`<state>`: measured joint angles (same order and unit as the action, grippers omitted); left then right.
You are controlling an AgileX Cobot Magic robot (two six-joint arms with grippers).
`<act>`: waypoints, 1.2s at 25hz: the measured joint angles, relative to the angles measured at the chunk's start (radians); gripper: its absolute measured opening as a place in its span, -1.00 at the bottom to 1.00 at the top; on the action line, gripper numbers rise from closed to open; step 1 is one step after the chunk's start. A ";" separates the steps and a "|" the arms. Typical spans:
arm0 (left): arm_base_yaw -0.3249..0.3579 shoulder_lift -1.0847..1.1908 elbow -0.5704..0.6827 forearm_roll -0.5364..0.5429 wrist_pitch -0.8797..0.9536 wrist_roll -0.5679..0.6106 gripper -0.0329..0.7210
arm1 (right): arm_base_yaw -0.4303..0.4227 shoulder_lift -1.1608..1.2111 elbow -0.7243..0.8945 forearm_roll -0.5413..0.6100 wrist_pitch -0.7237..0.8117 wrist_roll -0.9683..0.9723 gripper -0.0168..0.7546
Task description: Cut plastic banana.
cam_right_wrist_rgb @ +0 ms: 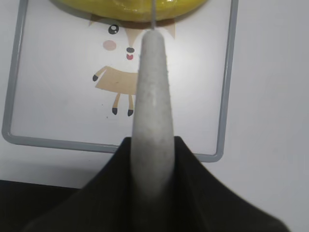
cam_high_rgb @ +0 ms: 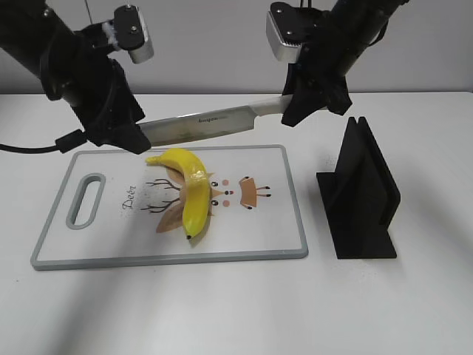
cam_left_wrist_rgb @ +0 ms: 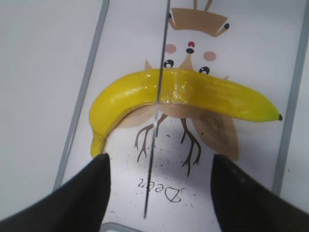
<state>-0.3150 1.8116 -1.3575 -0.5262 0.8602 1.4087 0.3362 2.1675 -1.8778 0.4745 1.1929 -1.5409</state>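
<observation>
The plastic banana (cam_high_rgb: 188,194) lies curved on the white cutting board (cam_high_rgb: 111,240), over its deer print. It also shows in the left wrist view (cam_left_wrist_rgb: 203,92) and at the top of the right wrist view (cam_right_wrist_rgb: 125,9). My right gripper (cam_high_rgb: 307,103) is shut on the pale handle (cam_right_wrist_rgb: 153,96) of a knife (cam_high_rgb: 207,122). The blade is held level above the banana's middle and points left. My left gripper (cam_high_rgb: 122,137) is open at the blade's tip. Its fingers (cam_left_wrist_rgb: 159,162) stand either side of the edge-on blade (cam_left_wrist_rgb: 150,183) without touching it.
A black knife stand (cam_high_rgb: 362,192) stands on the table to the right of the board. The board has a grey rim (cam_right_wrist_rgb: 224,96) and a handle slot (cam_high_rgb: 85,200) at its left end. A black cable runs off at the left edge.
</observation>
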 joint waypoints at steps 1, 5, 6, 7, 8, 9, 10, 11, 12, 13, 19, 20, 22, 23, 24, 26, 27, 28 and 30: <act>0.002 -0.010 0.000 0.000 0.000 0.000 0.74 | 0.000 0.000 0.000 -0.002 0.000 0.000 -0.53; 0.020 -0.059 0.000 0.016 0.001 -0.008 0.76 | 0.000 0.000 0.000 -0.033 0.007 0.012 -0.53; 0.028 -0.076 0.000 0.018 0.001 -0.019 0.76 | 0.000 -0.003 0.000 -0.047 0.009 0.029 -0.53; 0.038 -0.093 0.000 0.019 0.002 -0.035 0.76 | 0.000 -0.005 0.000 -0.057 0.009 0.051 -0.53; 0.049 -0.109 0.000 0.021 0.002 -0.059 0.75 | 0.000 -0.008 0.000 -0.066 0.009 0.082 -0.53; 0.058 -0.122 0.000 0.024 0.002 -0.090 0.75 | 0.000 -0.015 0.000 -0.071 0.009 0.116 -0.53; 0.071 -0.138 0.000 0.026 0.002 -0.131 0.74 | 0.000 -0.024 0.000 -0.073 0.011 0.145 -0.53; 0.083 -0.153 0.000 0.032 0.003 -0.172 0.73 | 0.000 -0.032 0.000 -0.073 0.012 0.182 -0.53; 0.093 -0.165 0.000 0.043 0.004 -0.230 0.72 | 0.000 -0.044 0.000 -0.073 0.014 0.222 -0.53; 0.106 -0.173 0.000 0.060 0.004 -0.301 0.70 | 0.000 -0.056 0.000 -0.073 0.014 0.268 -0.53; 0.189 -0.188 0.000 0.270 0.073 -0.830 0.64 | 0.000 -0.126 0.000 -0.073 0.020 0.616 -0.53; 0.198 -0.188 0.000 0.311 0.113 -0.900 0.64 | 0.000 -0.137 0.000 -0.073 0.021 0.673 -0.53; 0.211 -0.188 0.000 0.386 0.209 -1.014 0.64 | 0.000 -0.156 0.000 -0.073 0.021 0.761 -0.53; 0.216 -0.188 0.000 0.417 0.255 -1.064 0.64 | 0.000 -0.166 0.000 -0.073 0.022 0.803 -0.53; 0.223 -0.188 0.000 0.447 0.302 -1.105 0.64 | 0.000 -0.175 0.000 -0.073 0.023 0.839 -0.53; 0.234 -0.188 0.000 0.482 0.343 -1.151 0.64 | 0.000 -0.191 0.000 -0.074 0.024 0.941 -0.53; 0.239 -0.190 0.003 0.491 0.347 -1.164 0.64 | 0.000 -0.199 0.001 -0.075 0.024 0.992 -0.53; 0.243 -0.197 0.013 0.494 0.348 -1.170 0.64 | 0.000 -0.209 0.004 -0.078 0.024 1.028 -0.53; 0.245 -0.220 0.042 0.495 0.350 -1.179 0.64 | 0.000 -0.232 0.020 -0.080 0.024 1.095 -0.53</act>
<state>-0.0698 1.5920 -1.3152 -0.0311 1.2101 0.2296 0.3362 1.9359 -1.8577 0.3947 1.2170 -0.4463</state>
